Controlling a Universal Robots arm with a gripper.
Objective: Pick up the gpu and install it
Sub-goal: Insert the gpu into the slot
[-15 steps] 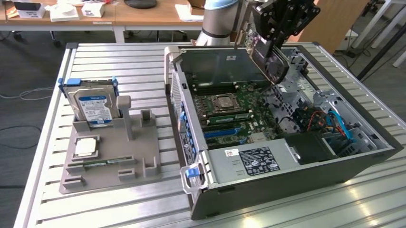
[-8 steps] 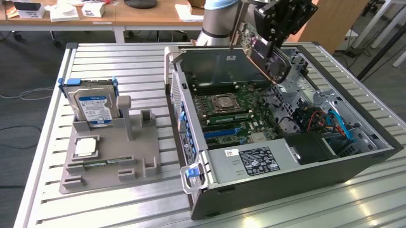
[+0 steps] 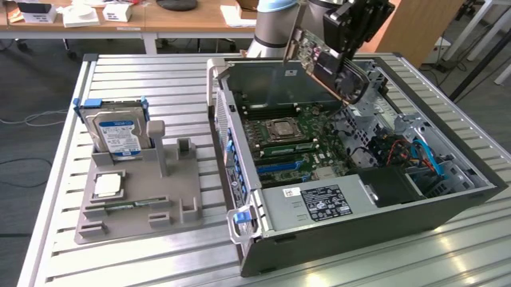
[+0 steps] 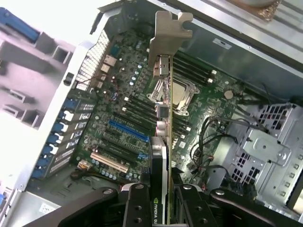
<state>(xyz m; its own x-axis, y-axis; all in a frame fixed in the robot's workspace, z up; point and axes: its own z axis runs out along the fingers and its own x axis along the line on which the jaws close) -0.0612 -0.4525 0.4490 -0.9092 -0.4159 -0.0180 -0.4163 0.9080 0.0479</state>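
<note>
Black gpu [image 3: 324,63] hangs tilted over the far end of the open computer case [image 3: 359,230] on the bench [image 3: 160,257], well above the motherboard [image 3: 315,134]. In the wrist view, the claw [image 4: 163,205] grasps one end of it; its long axis runs straight out from the claw, with the metal bracket [image 4: 170,30] farthest away.

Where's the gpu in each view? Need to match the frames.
Exterior view: gpu held tilted in the air above the open case, near the top, toward the exterior view's right.
Wrist view: gpu seen edge-on, clamped between the fingers, its silvery bracket at the far end, over the motherboard.
Shared landmark: CPU socket on the motherboard.
</note>
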